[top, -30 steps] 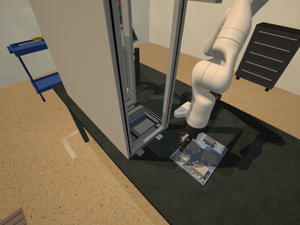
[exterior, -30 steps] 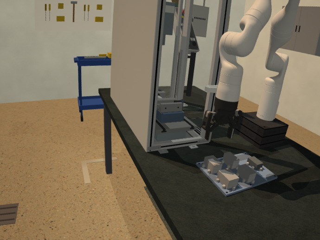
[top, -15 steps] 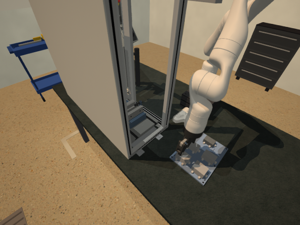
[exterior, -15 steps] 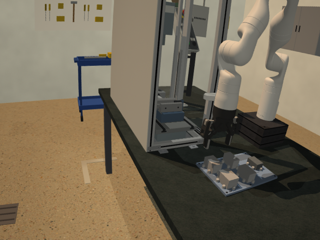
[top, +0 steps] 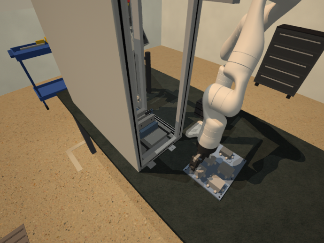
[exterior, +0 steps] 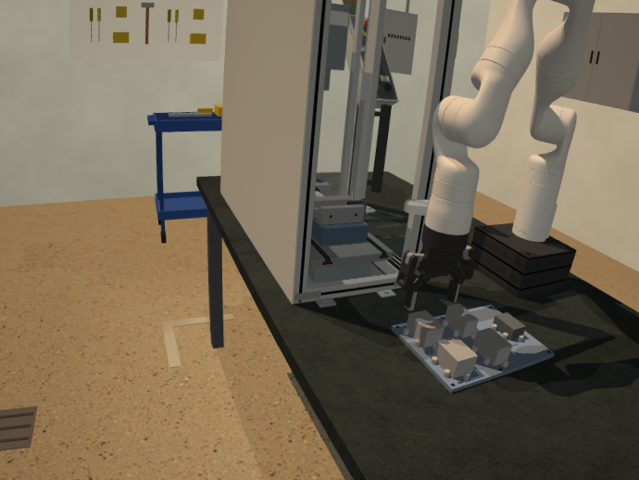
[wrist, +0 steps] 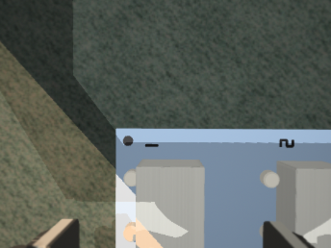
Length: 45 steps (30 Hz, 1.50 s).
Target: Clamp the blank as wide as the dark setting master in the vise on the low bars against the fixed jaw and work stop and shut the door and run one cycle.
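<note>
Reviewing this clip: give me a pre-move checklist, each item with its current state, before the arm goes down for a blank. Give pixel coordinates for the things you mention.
1. Gripper (top: pixel 194 169) (exterior: pixel 432 303) open and empty: ok.
2. Plate (top: pixel 219 198) (exterior: pixel 452 388) (wrist: pixel 241 192) lying flat on the dark table top (top: pixel 162 188) (exterior: pixel 361 372): ok.
3. Blocks on the plate upright, none knocked over: ok, as far as the views show.
4. Fingertips on either side of the block by mark 1 (wrist: pixel 170 207), rather than over a neighbour: ok in the wrist view, though the right one looks close to the block by mark 2 (wrist: pixel 313 202).
5. That block matches the dark setting master in width: cannot tell.

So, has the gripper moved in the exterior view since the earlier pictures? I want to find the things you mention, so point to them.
Yes, the gripper (top: pixel 193 169) (exterior: pixel 432 303) (wrist: pixel 170 235) has moved down, closer to the plate (top: pixel 237 162) (exterior: pixel 536 353) (wrist: pixel 241 202).
</note>
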{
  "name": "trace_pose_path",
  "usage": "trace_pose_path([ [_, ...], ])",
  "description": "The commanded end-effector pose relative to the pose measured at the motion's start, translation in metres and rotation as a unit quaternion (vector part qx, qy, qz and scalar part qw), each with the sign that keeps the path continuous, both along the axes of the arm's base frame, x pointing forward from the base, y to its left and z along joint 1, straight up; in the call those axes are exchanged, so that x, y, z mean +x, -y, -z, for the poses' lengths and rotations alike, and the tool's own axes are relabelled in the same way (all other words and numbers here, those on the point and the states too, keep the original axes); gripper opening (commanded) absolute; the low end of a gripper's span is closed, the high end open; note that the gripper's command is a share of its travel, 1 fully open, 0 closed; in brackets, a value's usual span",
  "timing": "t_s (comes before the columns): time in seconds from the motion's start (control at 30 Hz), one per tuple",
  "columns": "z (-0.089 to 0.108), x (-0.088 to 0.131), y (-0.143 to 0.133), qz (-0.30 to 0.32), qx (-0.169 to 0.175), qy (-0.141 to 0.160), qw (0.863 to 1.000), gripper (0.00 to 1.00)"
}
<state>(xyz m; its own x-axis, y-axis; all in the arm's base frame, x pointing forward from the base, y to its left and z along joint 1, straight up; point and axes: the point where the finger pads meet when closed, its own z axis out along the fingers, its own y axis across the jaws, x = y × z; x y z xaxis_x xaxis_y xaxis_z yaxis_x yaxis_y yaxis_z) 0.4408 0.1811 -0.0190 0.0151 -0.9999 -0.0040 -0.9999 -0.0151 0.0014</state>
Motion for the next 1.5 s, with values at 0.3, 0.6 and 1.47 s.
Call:
trace_pose_path([
  [0.3,0.008,0.001,-0.001,0.0,0.001,0.001,1.0,1.0],
  [0.6,0.018,0.001,-0.001,0.0,0.001,0.001,1.0,1.0],
  [1.47,0.024,0.001,-0.001,0.0,0.001,0.001,1.0,1.0],
])
